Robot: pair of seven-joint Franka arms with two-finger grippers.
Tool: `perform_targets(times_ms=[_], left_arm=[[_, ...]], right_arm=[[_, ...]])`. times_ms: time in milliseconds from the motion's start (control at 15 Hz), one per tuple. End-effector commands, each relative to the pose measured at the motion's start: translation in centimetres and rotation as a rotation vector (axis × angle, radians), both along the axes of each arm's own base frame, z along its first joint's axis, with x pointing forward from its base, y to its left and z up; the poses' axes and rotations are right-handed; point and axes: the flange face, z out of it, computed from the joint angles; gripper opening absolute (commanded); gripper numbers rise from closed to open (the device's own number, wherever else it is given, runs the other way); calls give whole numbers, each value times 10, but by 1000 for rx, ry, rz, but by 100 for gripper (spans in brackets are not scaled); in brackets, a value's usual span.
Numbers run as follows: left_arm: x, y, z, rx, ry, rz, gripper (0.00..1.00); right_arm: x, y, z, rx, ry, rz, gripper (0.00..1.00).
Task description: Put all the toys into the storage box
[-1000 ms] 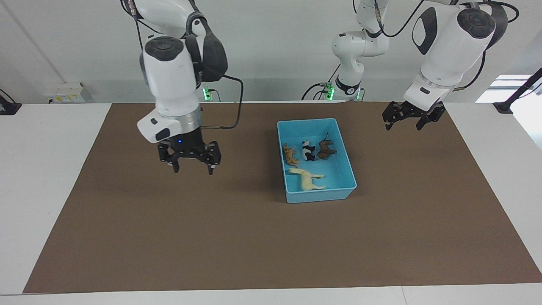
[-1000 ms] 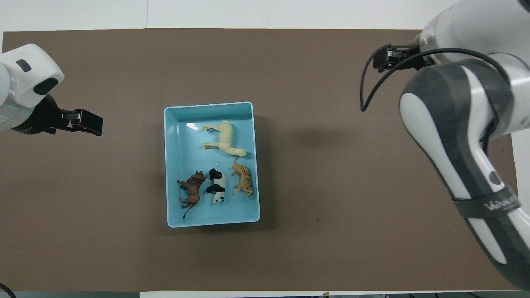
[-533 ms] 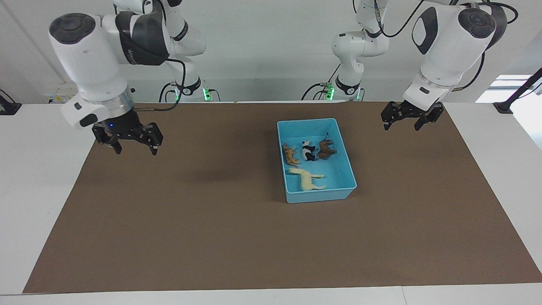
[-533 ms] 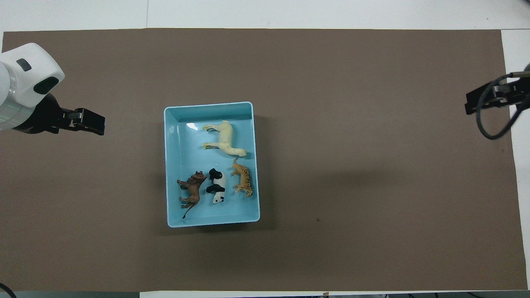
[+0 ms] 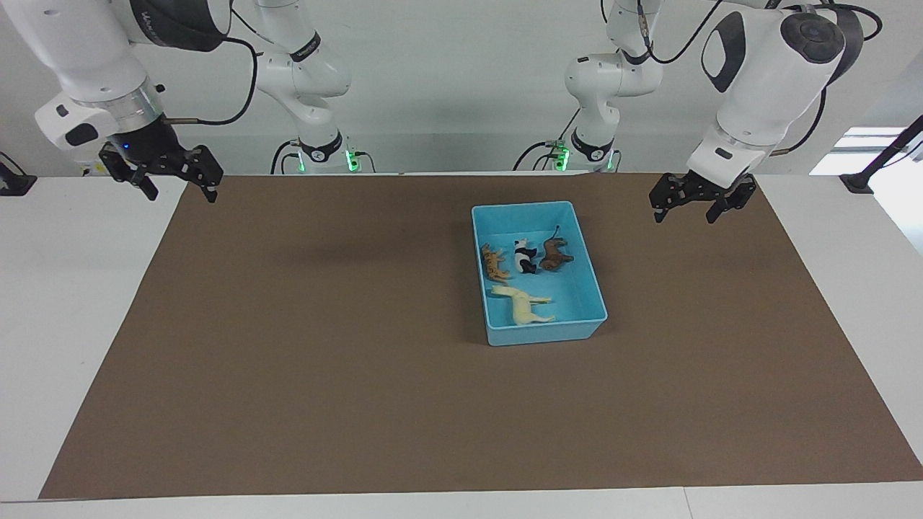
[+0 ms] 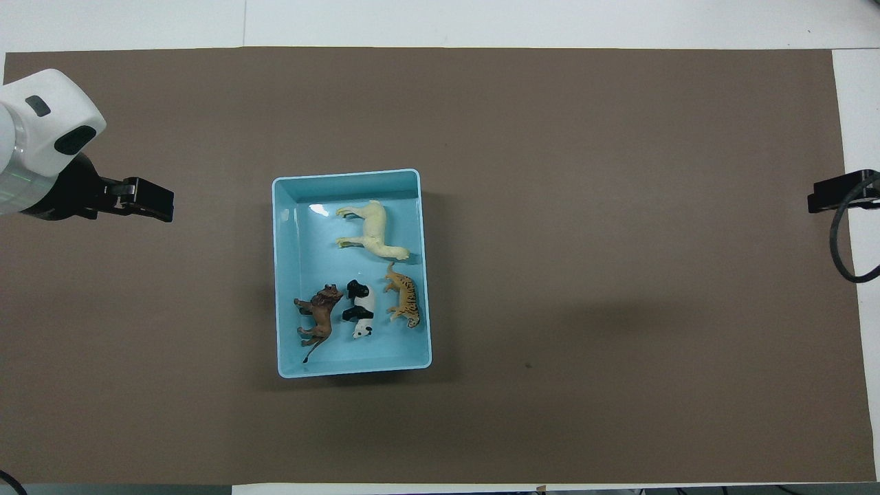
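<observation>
The light blue storage box (image 5: pixel 588 285) (image 6: pixel 287 275) stands on the brown mat. In it lie the orange tiger (image 5: pixel 495 262) (image 6: pixel 405 298), the black-and-white panda (image 5: pixel 526 256) (image 6: pixel 360 311), the brown lion (image 5: pixel 555 254) (image 6: pixel 318 315) and the cream-white horse (image 5: pixel 525 303) (image 6: pixel 372 230). My left gripper (image 5: pixel 692 204) (image 6: pixel 148 208) is open and empty, up over the mat toward the left arm's end. My right gripper (image 5: pixel 177 186) (image 6: pixel 835 195) is open and empty, up over the mat's edge at the right arm's end.
The brown mat (image 5: pixel 346 360) covers most of the white table (image 5: pixel 65 288). A black cable (image 6: pixel 842 247) hangs by the right gripper.
My right arm has swung away from the middle of the mat to the mat's edge at its own end and risen. The left arm and the toys have not moved.
</observation>
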Motion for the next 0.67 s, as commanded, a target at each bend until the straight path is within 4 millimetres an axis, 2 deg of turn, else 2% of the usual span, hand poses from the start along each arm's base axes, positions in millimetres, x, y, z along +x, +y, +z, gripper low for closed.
perform_targets(times_ms=[0, 333, 600], left_arm=[[-3, 1, 3, -13, -15, -4, 100], [-2, 4, 4, -14, -18, -4, 100], [-2, 4, 4, -15, -24, -3, 100]], right_arm=[[-8, 0, 6, 16, -18, -49, 100], [-12, 1, 17, 48, 39, -63, 100], [-11, 3, 17, 49, 41, -58, 100]])
